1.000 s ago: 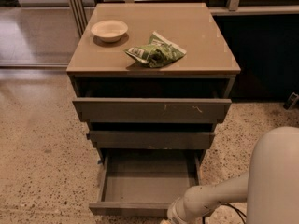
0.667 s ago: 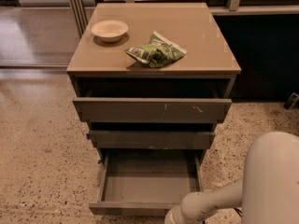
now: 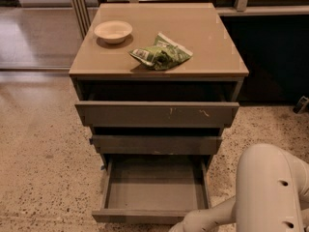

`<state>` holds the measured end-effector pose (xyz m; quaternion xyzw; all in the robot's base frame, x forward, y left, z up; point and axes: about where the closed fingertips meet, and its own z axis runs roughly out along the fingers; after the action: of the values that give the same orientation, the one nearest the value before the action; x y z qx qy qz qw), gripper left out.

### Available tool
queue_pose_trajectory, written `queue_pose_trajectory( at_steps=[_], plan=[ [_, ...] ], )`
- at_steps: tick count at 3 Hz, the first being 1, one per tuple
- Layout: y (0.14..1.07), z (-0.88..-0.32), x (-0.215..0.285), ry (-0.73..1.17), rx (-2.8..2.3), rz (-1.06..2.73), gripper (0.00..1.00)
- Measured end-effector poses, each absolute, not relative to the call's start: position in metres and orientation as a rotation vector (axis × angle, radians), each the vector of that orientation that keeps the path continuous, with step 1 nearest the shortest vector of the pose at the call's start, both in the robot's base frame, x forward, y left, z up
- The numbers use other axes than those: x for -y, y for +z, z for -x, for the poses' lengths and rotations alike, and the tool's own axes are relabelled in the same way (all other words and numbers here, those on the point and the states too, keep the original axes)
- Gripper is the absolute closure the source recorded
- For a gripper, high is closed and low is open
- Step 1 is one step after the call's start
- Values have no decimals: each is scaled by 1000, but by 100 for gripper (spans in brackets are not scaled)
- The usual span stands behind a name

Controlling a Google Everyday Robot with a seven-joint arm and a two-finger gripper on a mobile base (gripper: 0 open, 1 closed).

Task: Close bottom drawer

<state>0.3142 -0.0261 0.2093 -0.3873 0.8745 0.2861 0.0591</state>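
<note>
One view only. Camera mounted high in front of the bench (image 3: 207, 37), facing down, near. Low in frame at 6 o'clock lies the bottom drawer (image 3: 154, 190); gripper (image 3: 186, 226) at the bottom edge, toward 5 o'clock.

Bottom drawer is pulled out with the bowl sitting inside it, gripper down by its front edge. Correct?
No. The camera view shows the bottom drawer pulled out but empty; the bowl sits on the cabinet top. The gripper is down by the drawer's front edge, near its right end, at the frame's bottom.
</note>
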Motion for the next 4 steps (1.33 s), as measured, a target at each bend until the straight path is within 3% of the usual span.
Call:
queue_pose_trajectory(
  at_steps=[4],
  plan=[
    [202, -389, 3, 852, -2572, 1041, 0]
  ],
)
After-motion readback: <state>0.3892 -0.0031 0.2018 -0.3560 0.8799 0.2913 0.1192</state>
